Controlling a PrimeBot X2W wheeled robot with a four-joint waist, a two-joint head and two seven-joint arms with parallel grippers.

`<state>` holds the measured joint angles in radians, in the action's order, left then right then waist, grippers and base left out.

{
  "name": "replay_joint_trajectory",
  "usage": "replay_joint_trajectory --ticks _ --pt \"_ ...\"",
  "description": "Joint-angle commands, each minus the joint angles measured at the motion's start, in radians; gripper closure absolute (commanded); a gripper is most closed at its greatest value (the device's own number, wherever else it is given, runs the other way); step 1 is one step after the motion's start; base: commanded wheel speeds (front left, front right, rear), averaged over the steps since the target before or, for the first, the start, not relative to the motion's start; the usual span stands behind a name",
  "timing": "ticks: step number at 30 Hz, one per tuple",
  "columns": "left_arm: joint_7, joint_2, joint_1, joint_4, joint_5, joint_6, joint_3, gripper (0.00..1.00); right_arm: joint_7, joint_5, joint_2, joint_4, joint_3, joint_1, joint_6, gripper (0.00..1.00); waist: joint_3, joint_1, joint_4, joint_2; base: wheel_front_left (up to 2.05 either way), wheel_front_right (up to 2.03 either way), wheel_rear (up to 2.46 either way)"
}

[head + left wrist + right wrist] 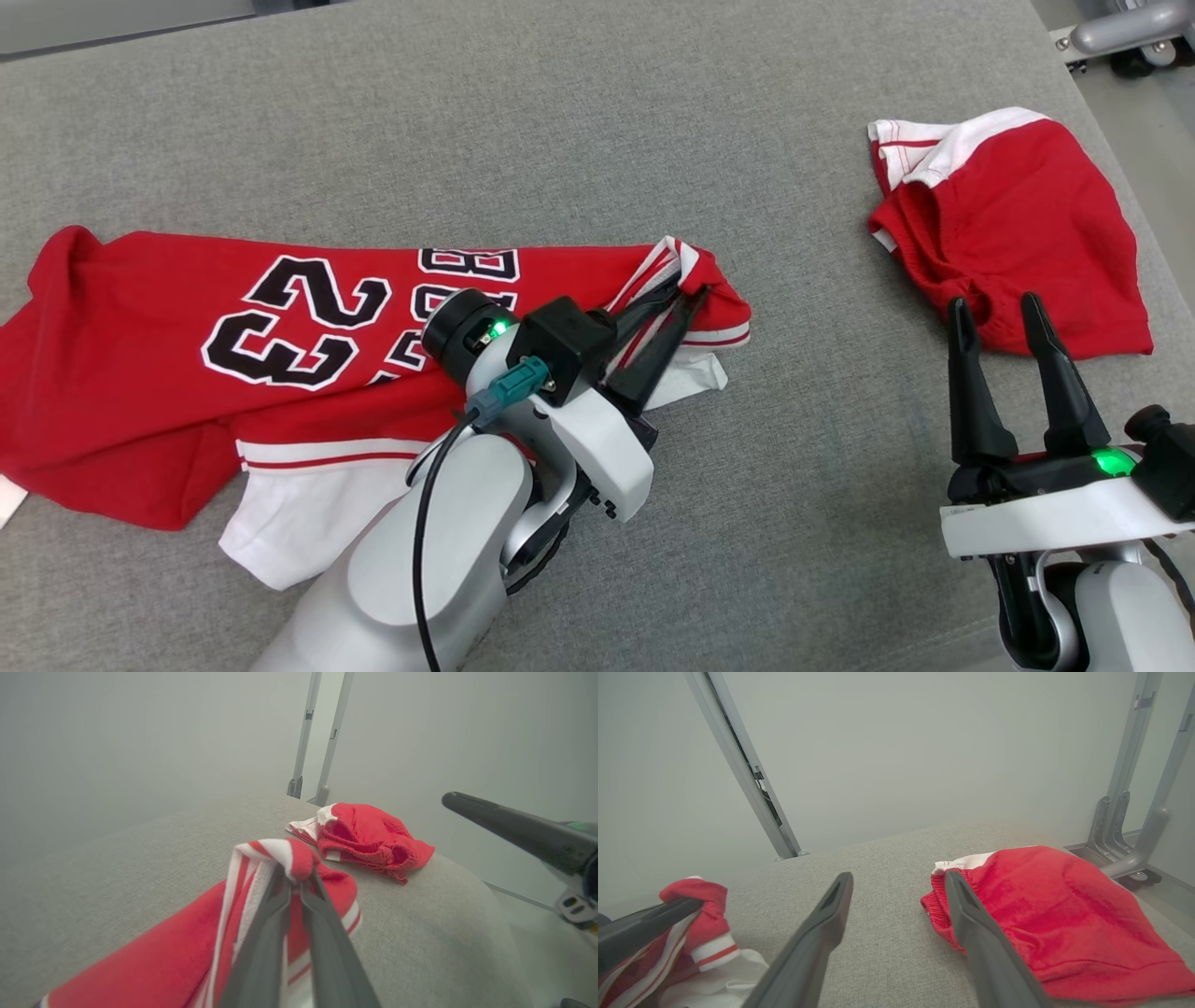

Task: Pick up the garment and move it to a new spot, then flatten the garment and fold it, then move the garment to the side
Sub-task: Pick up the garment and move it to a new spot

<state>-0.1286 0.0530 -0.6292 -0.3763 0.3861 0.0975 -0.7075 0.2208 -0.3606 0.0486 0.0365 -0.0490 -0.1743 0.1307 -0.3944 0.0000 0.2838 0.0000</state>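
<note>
Left gripper (693, 301) is clamped tight on the red-and-white striped trim at one end of the large red basketball jersey (121, 308) (white sleeves, black "23" outlined in white). In the left wrist view the fabric bunches over the closed fingertips (275, 905), so the grip looks real, not a near miss.

Landmark is the small plain red shorts (1036, 215) with white striped trim. The pinched end is the jersey end nearest the shorts but well apart from them, with bare grey fabric-covered surface (523, 121) between. From there the jersey's long axis runs straight away from the shorts, toward the robot's left. It lies mostly flat, number up, with a white sleeve rumpled on the robot's side.

Right gripper (994, 308) is spread wide and holds nothing. It sits just on the robot's side of the shorts, tips overlapping their near hem in the head view. Can't tell if it touches.

My read: the left arm owns the pick-up. The right arm is the farther one and is parked by the wrong item. Pulling toward the shorts drags the jersey along its own axis, so lift first and keep the new spot off the shorts.

Both pieces lie loose on the surface, not inside any container.
</note>
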Motion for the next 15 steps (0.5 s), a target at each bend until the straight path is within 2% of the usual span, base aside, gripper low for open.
replay_joint_trajectory --ticks 1,6,9,12,15 --pt "-0.016 0.003 -0.018 -0.009 0.005 0.006 -0.006 0.0 0.012 0.0 0.004 0.005 0.001 -0.005 0.0 0.0 0.007 0.0 -0.004 0.0 0.0 0.0 0.0" --pt "-0.06 0.005 0.014 0.015 0.032 0.012 -0.012 0.0 0.011 0.013 0.005 0.027 0.021 0.007 0.0 0.0 0.052 0.0 -0.036 0.0 0.0 0.0 0.0" --pt "-0.077 0.032 0.046 0.074 0.053 0.015 0.0 0.0 0.003 0.021 0.004 0.028 0.031 0.017 0.0 0.0 0.083 0.0 -0.068 0.0 0.0 0.0 0.0" --pt "-0.087 0.065 0.083 0.144 0.056 -0.017 0.027 0.0 -0.003 0.031 0.005 0.019 0.047 0.028 0.0 0.0 0.111 0.0 -0.112 0.0 0.0 0.0 0.0" --pt "-0.095 0.115 0.119 0.203 0.05 -0.072 0.076 0.0 -0.016 0.04 0.005 0.01 0.056 0.039 0.0 0.0 0.136 0.0 -0.157 0.0 0.0 0.0 0.0"
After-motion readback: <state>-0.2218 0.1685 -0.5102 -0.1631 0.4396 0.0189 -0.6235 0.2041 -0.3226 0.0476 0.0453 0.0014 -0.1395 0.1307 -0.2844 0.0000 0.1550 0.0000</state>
